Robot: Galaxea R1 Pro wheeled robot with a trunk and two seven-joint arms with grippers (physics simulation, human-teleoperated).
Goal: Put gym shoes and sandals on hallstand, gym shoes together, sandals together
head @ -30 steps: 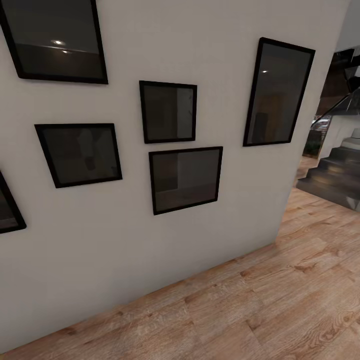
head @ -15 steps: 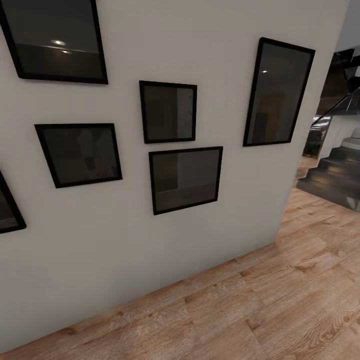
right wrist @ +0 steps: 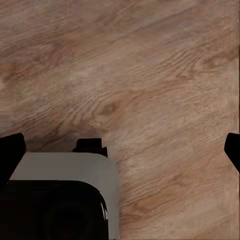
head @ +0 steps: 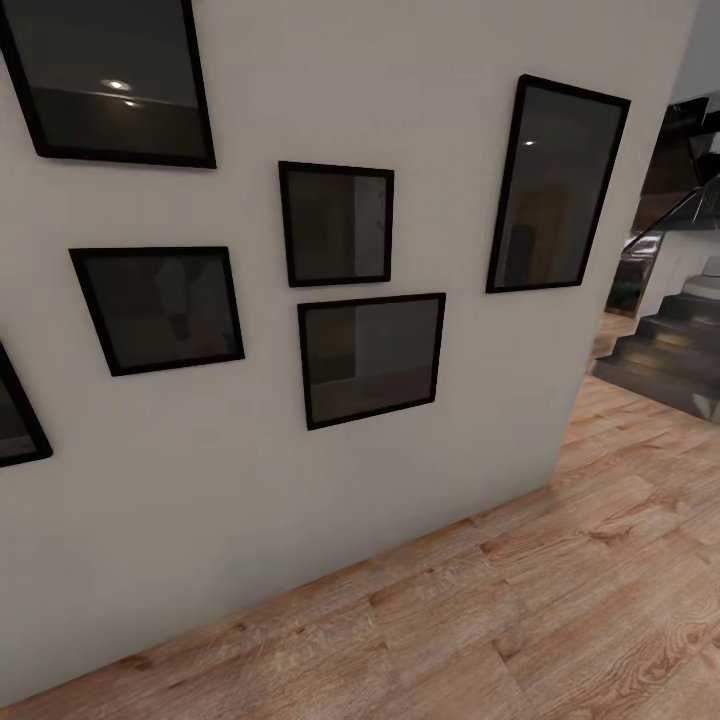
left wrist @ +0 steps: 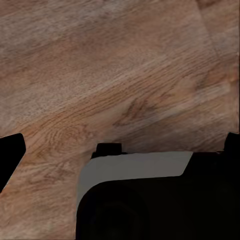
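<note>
The gym shoes, the sandals and the hallstand are out of view. Light brown wood-plank corridor floor (head: 560,610) runs along the foot of a white wall. In the left wrist view my left gripper (left wrist: 119,146) hangs over bare planks (left wrist: 115,65), its two dark fingertips (left wrist: 9,152) far apart at the picture's edges, open and empty. Over the same kind of planks (right wrist: 150,75), my right gripper (right wrist: 121,149) is also open, with its fingertips (right wrist: 10,150) spread wide and nothing between them.
The white wall (head: 300,500) stands close ahead and carries several black-framed dark pictures (head: 370,358). Its corner ends at the right, where the floor goes on toward dark stairs (head: 670,350). A grey and black part of the robot (left wrist: 135,195) shows below each gripper.
</note>
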